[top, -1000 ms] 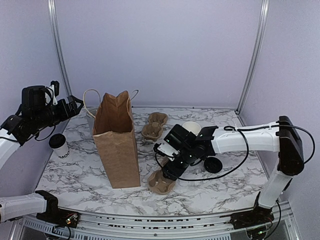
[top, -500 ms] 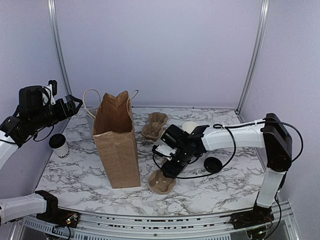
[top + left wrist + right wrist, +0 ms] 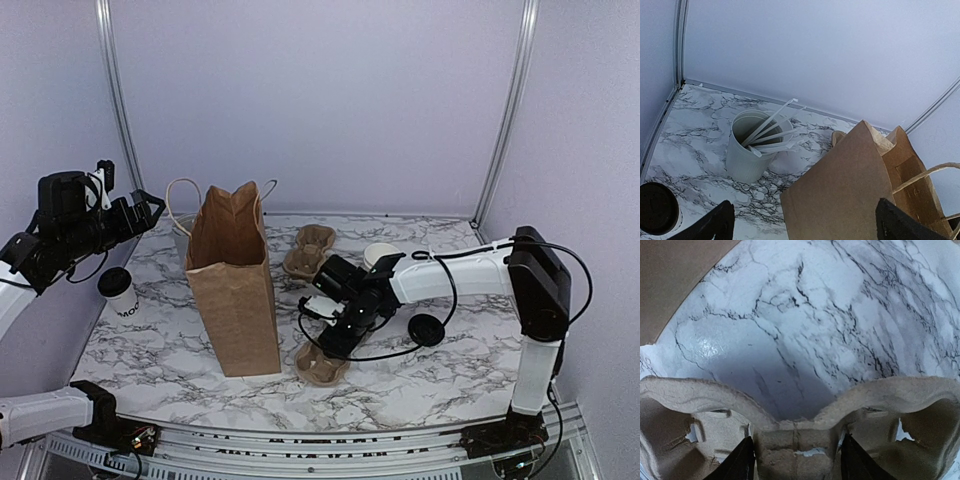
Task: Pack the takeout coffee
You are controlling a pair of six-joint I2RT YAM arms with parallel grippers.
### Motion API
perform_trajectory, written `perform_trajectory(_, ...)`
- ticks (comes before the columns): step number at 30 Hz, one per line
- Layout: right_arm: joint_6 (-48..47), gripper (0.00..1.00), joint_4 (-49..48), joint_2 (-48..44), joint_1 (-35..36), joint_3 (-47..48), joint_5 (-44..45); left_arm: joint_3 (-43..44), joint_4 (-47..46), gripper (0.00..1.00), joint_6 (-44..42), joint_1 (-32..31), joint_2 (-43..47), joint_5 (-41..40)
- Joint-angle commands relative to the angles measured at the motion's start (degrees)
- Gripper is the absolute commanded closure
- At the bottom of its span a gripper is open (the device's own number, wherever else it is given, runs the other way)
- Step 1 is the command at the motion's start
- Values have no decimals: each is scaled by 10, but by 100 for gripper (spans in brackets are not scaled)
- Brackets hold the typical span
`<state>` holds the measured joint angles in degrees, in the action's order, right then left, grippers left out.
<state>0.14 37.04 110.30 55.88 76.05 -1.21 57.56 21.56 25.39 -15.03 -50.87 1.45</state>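
The takeout coffee [image 3: 118, 291], a white cup with a black lid, stands at the table's left edge; its lid also shows at the lower left corner of the left wrist view [image 3: 657, 207]. My left gripper [image 3: 150, 210] hangs open in the air above and right of it, left of the brown paper bag [image 3: 850, 190]. My right gripper [image 3: 335, 338] is low on the near cardboard cup carrier [image 3: 322, 365]. Its fingers [image 3: 742, 462] sit in the two wells, straddling the carrier's middle ridge [image 3: 795, 440], which it has not visibly clamped.
The open paper bag [image 3: 235, 290] stands upright left of centre. Behind it is a grey-white utensil holder [image 3: 747, 150] with white sticks. A second carrier [image 3: 310, 250], a lidless white cup [image 3: 381, 256] and a loose black lid [image 3: 427, 329] lie toward the right.
My right gripper has moved left and down onto the near carrier, and its jaws have narrowed around the middle ridge. The left arm has barely moved.
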Motion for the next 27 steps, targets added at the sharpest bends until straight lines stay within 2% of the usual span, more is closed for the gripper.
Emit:
perform_trajectory(1,3,45,8,8,5,22,-2,-5,-7,1,-4,1,-2,0)
perform_trajectory(17,12,71,3,4,4,28,-10,12,-8,1,-4,2,-13,22)
perform_trajectory(27,26,76,-24,-51,-5,-6,-20,51,0,1,11,1,-18,59)
